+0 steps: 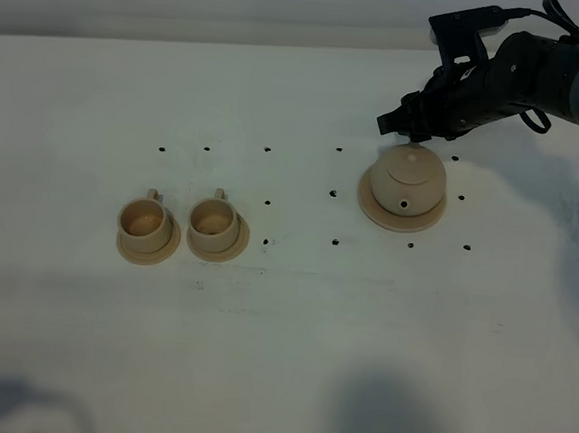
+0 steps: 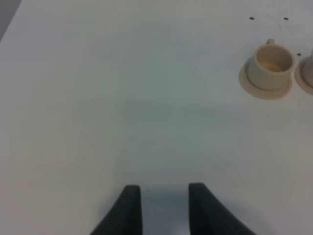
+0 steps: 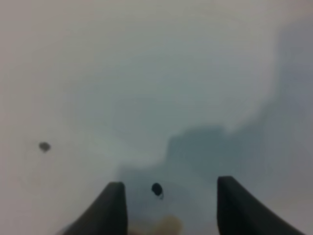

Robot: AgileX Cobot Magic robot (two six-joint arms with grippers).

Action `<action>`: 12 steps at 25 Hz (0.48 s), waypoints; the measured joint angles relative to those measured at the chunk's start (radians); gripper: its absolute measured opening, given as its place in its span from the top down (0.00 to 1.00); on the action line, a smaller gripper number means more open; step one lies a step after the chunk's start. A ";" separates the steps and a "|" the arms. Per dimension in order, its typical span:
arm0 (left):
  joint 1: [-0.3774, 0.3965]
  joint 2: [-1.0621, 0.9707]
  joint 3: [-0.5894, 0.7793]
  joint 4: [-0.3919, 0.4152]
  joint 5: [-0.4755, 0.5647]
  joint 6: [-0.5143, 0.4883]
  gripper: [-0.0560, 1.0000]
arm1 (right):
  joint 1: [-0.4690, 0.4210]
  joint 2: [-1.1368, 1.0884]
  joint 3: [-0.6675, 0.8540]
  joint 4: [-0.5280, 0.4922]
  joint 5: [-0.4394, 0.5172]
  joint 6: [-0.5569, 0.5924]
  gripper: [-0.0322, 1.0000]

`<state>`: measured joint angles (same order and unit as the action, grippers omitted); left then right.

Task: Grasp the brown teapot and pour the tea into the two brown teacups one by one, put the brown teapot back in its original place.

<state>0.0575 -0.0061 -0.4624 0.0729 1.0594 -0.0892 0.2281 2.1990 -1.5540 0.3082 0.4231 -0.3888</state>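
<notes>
- While the high camera looks down on the white tabletop (image 1: 259, 355), the teapot (image 1: 406, 181) sits upright on its big saucer (image 1: 375, 215) at the right, with its lid on.
- Well apart from it on the left, the left cup (image 1: 144, 219) and the right cup (image 1: 213, 217) stand side by side, each on a small saucer.
- The right end effector (image 1: 405, 127) hangs just behind the teapot's lid. I cannot tell whether it touches.
- Black dots (image 1: 266, 242) mark the tabletop between cups and teapot.
- From the left wrist, the left end effector (image 2: 161, 188) hovers over bare tabletop, its fingers (image 2: 128, 210) moderately parted with nothing between them. The left cup (image 2: 270, 66) stands well ahead of it.
- From the right wrist, the right end effector (image 3: 168, 186) is spread wide and holds nothing. A blurred tan patch (image 3: 164, 226), too vague to name, lies between its fingers (image 3: 110, 208).
</notes>
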 joint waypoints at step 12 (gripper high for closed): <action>0.000 0.000 0.000 0.000 0.000 0.000 0.66 | -0.030 0.008 -0.001 -0.029 0.004 0.000 0.57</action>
<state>0.0575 -0.0061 -0.4624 0.0729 1.0594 -0.0892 0.1978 2.2072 -1.5551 0.2788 0.4270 -0.3888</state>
